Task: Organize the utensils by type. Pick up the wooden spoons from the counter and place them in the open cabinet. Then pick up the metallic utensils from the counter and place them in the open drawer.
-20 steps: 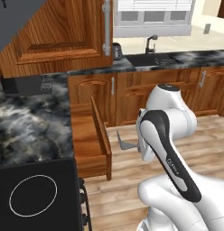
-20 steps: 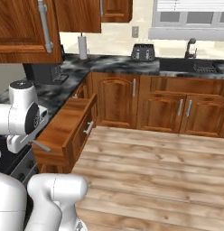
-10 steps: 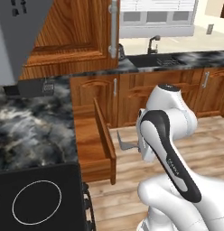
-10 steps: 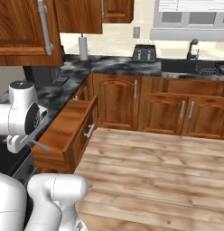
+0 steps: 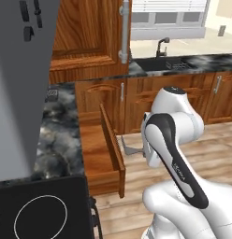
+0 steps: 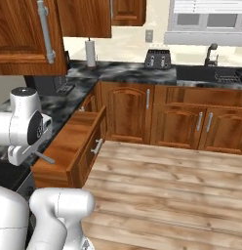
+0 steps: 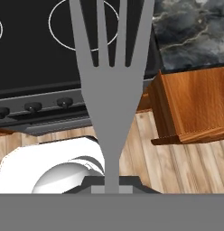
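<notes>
Beside the open drawer: the base stands on the wood floor, arm folded close in front of it.
Camera shift: against the earlier pictures the whole scene has slid in both base views, and the drawer (image 5: 101, 154) now sits more squarely ahead; the base has driven, the kitchen things have not moved.
Pincer: pressed together on the handle of a grey metal fork (image 7: 109, 72), tines pointing away from the hand; grip unchanged over the last second.
Fork position: carried in the air; in the left base view it juts out (image 5: 129, 149) between the arm and the drawer front, just beside the drawer but not over it. In the hand view it hangs above the stove (image 7: 37, 67) and the floor.
Drawer: pulled out, plain wooden bottom showing (image 6: 69, 141).
Desk: black marbled top (image 5: 59, 135) runs along the drawer's far side.
Reading for the task: judged a carry leg for the metal pieces; the fork must next be brought over the drawer and let go.
Risk: long tines could catch the drawer front.
</notes>
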Controlling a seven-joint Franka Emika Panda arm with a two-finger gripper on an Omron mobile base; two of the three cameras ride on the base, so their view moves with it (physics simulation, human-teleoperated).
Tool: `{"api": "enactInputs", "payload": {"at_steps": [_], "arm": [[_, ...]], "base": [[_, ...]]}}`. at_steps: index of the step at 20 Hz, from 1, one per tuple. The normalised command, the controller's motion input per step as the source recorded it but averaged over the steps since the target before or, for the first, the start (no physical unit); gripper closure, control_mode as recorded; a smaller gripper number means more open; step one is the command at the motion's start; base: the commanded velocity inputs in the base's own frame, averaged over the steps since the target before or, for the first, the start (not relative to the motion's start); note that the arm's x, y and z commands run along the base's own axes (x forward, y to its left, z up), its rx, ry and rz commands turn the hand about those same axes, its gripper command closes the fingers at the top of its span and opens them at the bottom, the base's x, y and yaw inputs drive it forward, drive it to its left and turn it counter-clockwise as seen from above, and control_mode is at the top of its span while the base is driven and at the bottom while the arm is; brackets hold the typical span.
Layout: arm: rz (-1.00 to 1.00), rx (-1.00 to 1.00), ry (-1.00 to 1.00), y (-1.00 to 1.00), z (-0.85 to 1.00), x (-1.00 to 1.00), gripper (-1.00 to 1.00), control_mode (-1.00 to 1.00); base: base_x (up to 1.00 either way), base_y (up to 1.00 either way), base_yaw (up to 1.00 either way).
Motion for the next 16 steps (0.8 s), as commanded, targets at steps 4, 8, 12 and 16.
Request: {"api": "enactInputs", "payload": {"at_steps": [4, 8, 12, 16], "arm": [[0.0, 0.0, 0.0, 0.0, 0.0, 0.0, 1.0, 1.0], [0.0, 0.0, 0.0, 0.0, 0.0, 0.0, 1.0, 1.0], [0.0, 0.0, 0.0, 0.0, 0.0, 0.0, 1.0, 1.0], [0.0, 0.0, 0.0, 0.0, 0.0, 0.0, 1.0, 1.0]], "base": [[0.11, 0.26, 0.01], [0.39, 0.35, 0.0], [0.32, 0.3, 0.0], [0.38, 0.19, 0.0]]}}
